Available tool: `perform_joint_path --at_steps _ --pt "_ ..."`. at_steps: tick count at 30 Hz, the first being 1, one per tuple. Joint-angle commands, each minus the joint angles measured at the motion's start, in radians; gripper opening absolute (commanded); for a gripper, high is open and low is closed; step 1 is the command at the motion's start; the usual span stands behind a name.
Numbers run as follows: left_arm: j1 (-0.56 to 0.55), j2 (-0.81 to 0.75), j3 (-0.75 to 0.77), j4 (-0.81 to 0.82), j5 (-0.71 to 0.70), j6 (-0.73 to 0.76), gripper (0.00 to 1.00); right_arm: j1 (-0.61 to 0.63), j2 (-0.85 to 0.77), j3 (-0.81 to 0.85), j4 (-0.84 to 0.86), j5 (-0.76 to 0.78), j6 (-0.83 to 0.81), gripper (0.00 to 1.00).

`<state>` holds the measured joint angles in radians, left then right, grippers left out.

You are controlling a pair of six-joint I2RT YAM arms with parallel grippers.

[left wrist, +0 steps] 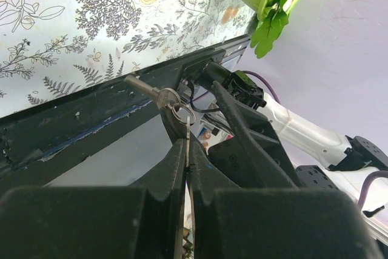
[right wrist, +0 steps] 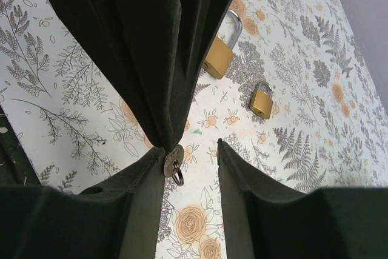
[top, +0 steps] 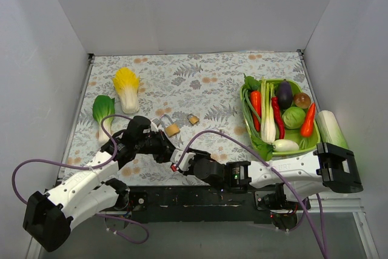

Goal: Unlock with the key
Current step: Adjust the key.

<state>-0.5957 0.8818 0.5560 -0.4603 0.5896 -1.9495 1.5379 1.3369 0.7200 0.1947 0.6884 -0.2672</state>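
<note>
Two brass padlocks lie on the floral mat: a larger padlock [top: 173, 129] [right wrist: 217, 59] and a smaller padlock [top: 193, 119] [right wrist: 262, 101]. My left gripper [top: 165, 148] [left wrist: 187, 144] is shut on a small silver key [left wrist: 151, 91] with a ring [left wrist: 182, 114], held above the table's near edge. My right gripper [top: 180, 161] [right wrist: 191, 150] is open right beside it. In the right wrist view the key's round head [right wrist: 173, 161] sits against my right gripper's left finger [right wrist: 142, 192], still pinched by the left gripper's tips. Both padlocks lie beyond the grippers, untouched.
A green basket [top: 249, 117] of toy vegetables stands at the right. A yellow cabbage [top: 127, 88] and a green bok choy [top: 103, 111] lie at the left, a white-green vegetable [top: 331, 127] by the right wall. The black table edge [left wrist: 91, 119] runs just below the grippers.
</note>
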Motion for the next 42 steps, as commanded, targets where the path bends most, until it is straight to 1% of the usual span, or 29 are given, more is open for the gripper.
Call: perform_joint_path --at_steps 1,3,4,6,7,9,12,14,15,18,19,21,22,23,24,25,26,27,28,29,31,32,34,35,37,38,40,41,42 --pt "0.004 -0.024 0.036 -0.026 0.013 0.003 0.0 0.007 0.015 0.035 0.081 0.056 -0.029 0.4" --pt "0.004 -0.018 0.041 -0.034 0.018 0.009 0.0 0.008 0.021 0.039 0.089 0.06 -0.036 0.35" --pt "0.004 -0.02 0.039 -0.034 0.021 0.009 0.0 0.008 0.022 0.039 0.095 0.062 -0.038 0.31" --pt "0.004 -0.024 0.032 -0.025 0.024 0.003 0.0 0.008 0.028 0.039 0.101 0.06 -0.044 0.26" --pt "0.004 -0.024 0.033 -0.021 0.026 0.001 0.0 0.008 0.03 0.038 0.109 0.059 -0.046 0.21" --pt "0.004 -0.024 0.032 -0.009 0.035 0.007 0.0 0.008 0.038 0.036 0.115 0.062 -0.05 0.17" --pt "0.004 -0.021 0.027 0.014 0.055 0.008 0.0 0.008 0.053 0.036 0.126 0.078 -0.052 0.03" --pt "0.004 -0.017 0.022 0.029 0.068 0.004 0.01 0.008 0.062 0.038 0.129 0.091 -0.052 0.01" --pt "0.004 -0.017 0.021 0.035 0.076 0.004 0.06 0.008 0.068 0.039 0.13 0.105 -0.05 0.01" --pt "0.004 -0.018 0.022 0.044 0.07 0.011 0.12 0.008 0.076 0.042 0.13 0.115 -0.033 0.01" --pt "0.004 -0.02 0.028 0.04 0.064 0.024 0.2 0.008 0.074 0.044 0.132 0.114 -0.018 0.01" --pt "0.005 -0.024 0.038 0.032 0.049 0.035 0.26 0.007 0.064 0.035 0.13 0.103 -0.004 0.01" --pt "0.004 -0.029 0.041 0.031 0.03 0.038 0.36 0.007 0.059 0.033 0.132 0.097 0.006 0.01" --pt "0.005 -0.033 0.045 0.029 0.023 0.046 0.43 0.004 0.053 0.027 0.13 0.082 0.026 0.01" --pt "0.004 -0.044 0.047 0.031 0.013 0.053 0.52 0.001 0.036 0.022 0.126 0.068 0.04 0.01" --pt "0.004 -0.047 0.05 0.028 -0.022 0.064 0.7 -0.004 0.028 0.021 0.112 0.053 0.054 0.01" --pt "0.004 -0.055 0.065 0.0 -0.046 0.101 0.79 -0.019 0.006 0.013 0.103 0.012 0.087 0.01" --pt "0.007 -0.069 0.073 -0.018 -0.083 0.119 0.86 -0.027 -0.008 0.009 0.092 -0.021 0.103 0.01" --pt "0.007 -0.076 0.082 -0.038 -0.149 0.139 0.9 -0.039 -0.025 0.004 0.072 -0.059 0.118 0.01" --pt "0.007 -0.089 0.09 -0.066 -0.186 0.156 0.98 -0.073 -0.06 -0.001 0.057 -0.149 0.14 0.01" --pt "0.011 -0.135 0.088 -0.077 -0.243 0.184 0.98 -0.113 -0.099 -0.019 0.034 -0.257 0.195 0.01" --pt "0.011 -0.151 0.084 -0.08 -0.293 0.184 0.98 -0.154 -0.137 -0.028 0.022 -0.358 0.212 0.01" --pt "0.014 -0.208 0.058 -0.069 -0.327 0.181 0.98 -0.202 -0.179 -0.056 0.012 -0.467 0.259 0.01" --pt "0.016 -0.222 0.045 -0.06 -0.356 0.178 0.98 -0.25 -0.209 -0.063 0.002 -0.571 0.27 0.01" --pt "0.016 -0.247 0.018 -0.052 -0.387 0.179 0.98 -0.294 -0.232 -0.082 -0.004 -0.663 0.324 0.01" --pt "0.016 -0.247 0.013 -0.057 -0.402 0.182 0.98 -0.332 -0.243 -0.083 -0.015 -0.749 0.339 0.01" --pt "0.017 -0.215 0.025 -0.08 -0.471 0.202 0.98 -0.367 -0.245 -0.082 -0.026 -0.821 0.383 0.01" --pt "0.016 -0.193 0.034 -0.112 -0.497 0.213 0.98 -0.401 -0.243 -0.082 -0.024 -0.895 0.399 0.01" --pt "0.016 -0.173 0.05 -0.132 -0.539 0.222 0.98 -0.416 -0.243 -0.083 -0.012 -0.932 0.416 0.01"
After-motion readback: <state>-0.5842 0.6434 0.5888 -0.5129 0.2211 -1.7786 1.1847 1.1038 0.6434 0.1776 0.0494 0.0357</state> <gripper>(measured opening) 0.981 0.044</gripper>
